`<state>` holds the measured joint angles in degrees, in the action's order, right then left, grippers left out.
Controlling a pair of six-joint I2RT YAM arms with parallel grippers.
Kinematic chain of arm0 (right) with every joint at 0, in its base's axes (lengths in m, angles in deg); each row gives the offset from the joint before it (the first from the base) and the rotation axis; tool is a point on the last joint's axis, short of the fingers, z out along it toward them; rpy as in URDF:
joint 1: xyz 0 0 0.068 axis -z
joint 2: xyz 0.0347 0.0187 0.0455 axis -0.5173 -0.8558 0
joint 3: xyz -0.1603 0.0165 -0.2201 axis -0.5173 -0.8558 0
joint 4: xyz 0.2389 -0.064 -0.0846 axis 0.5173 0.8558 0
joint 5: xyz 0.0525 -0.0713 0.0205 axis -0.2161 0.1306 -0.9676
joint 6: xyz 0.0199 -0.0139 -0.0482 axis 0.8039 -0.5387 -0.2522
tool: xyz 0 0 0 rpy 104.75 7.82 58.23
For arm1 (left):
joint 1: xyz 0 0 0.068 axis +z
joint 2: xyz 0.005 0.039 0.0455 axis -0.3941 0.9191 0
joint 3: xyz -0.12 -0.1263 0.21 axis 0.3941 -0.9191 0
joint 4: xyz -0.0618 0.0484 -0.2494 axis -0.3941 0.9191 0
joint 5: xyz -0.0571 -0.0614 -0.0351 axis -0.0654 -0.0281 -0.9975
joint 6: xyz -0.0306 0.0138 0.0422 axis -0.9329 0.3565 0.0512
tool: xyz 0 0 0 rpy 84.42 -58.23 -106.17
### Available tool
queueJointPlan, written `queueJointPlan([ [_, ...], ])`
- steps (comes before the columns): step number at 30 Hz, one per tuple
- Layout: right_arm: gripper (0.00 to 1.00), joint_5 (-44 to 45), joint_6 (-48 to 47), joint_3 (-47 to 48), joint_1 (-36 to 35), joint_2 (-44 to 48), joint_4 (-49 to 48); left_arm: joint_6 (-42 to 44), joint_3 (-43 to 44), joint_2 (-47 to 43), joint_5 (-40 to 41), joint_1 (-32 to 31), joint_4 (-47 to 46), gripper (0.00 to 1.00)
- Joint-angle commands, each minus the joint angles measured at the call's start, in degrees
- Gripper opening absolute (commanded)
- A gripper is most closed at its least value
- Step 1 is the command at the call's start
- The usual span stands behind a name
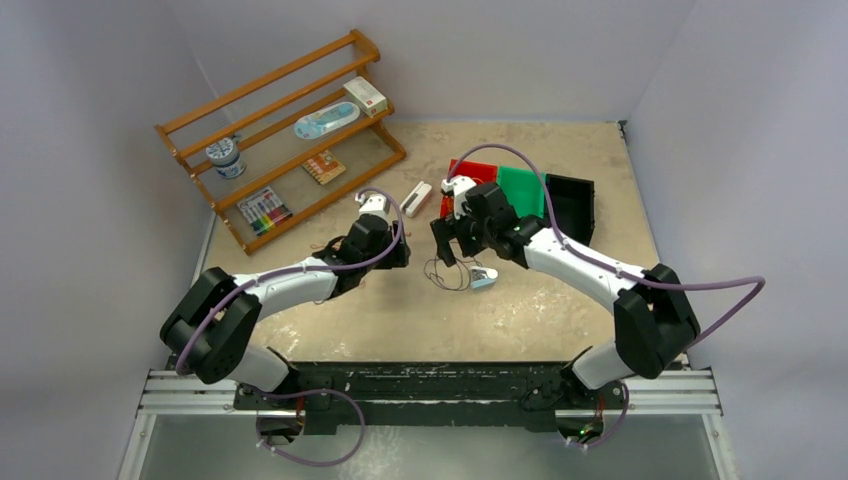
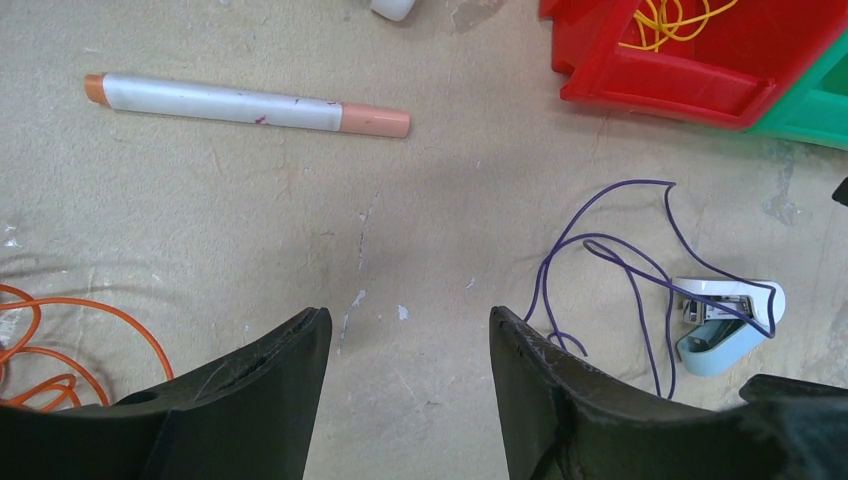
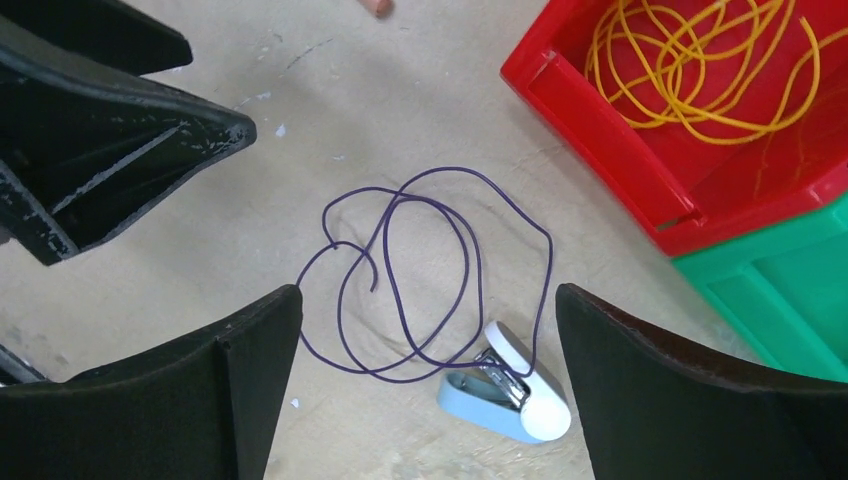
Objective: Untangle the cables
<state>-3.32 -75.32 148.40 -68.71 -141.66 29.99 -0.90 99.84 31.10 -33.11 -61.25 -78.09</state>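
A thin purple cable (image 3: 470,170) lies in loose overlapping loops on the table, and one loop lies across a light blue stapler (image 3: 510,395). My right gripper (image 3: 428,290) is open and empty, hovering just above these loops. My left gripper (image 2: 405,320) is open and empty over bare table, with the purple cable (image 2: 612,252) to its right and an orange cable (image 2: 60,340) at its left. A yellow cable (image 3: 700,60) lies coiled in the red bin (image 3: 610,130). In the top view the two grippers (image 1: 400,252) (image 1: 450,245) are close together.
A white marker with orange caps (image 2: 240,103) lies beyond my left gripper. A green bin (image 3: 790,290) and a black bin (image 1: 570,205) stand beside the red one. A wooden rack (image 1: 280,140) holding small items stands at the far left. A small white object (image 1: 417,198) lies near it.
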Motion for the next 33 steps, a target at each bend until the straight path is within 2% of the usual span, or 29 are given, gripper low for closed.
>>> queueJointPlan([
  [1, 0.99, -9.0, -7.6, -0.5, 1.1, 0.0, -4.6, -0.6, 1.3, -1.6, 1.7, -0.3, -1.5, 0.59],
  [4, 0.99, -11.8, -10.2, -0.9, 1.2, -0.7, -5.2, -0.8, 1.5, -2.0, 2.8, -0.3, -0.8, 0.58],
  [9, 0.99, -10.1, -11.6, -2.5, 0.6, -2.7, -7.4, -1.0, 1.3, -3.1, 5.6, -0.2, 0.5, 0.58],
  [21, 0.99, 0.4, -8.5, -4.4, -7.4, -6.3, -9.2, -0.7, 1.9, -4.3, 9.9, -0.2, 3.2, 0.58],
  [29, 0.98, 12.0, -7.0, -3.6, -10.3, -11.8, -6.7, -1.0, 1.7, -4.2, 10.1, -0.2, 3.0, 0.58],
  [33, 0.95, 14.3, -6.7, -2.1, -10.6, -14.2, -6.7, -0.9, 1.8, -4.0, 10.3, -0.2, 3.1, 0.58],
])
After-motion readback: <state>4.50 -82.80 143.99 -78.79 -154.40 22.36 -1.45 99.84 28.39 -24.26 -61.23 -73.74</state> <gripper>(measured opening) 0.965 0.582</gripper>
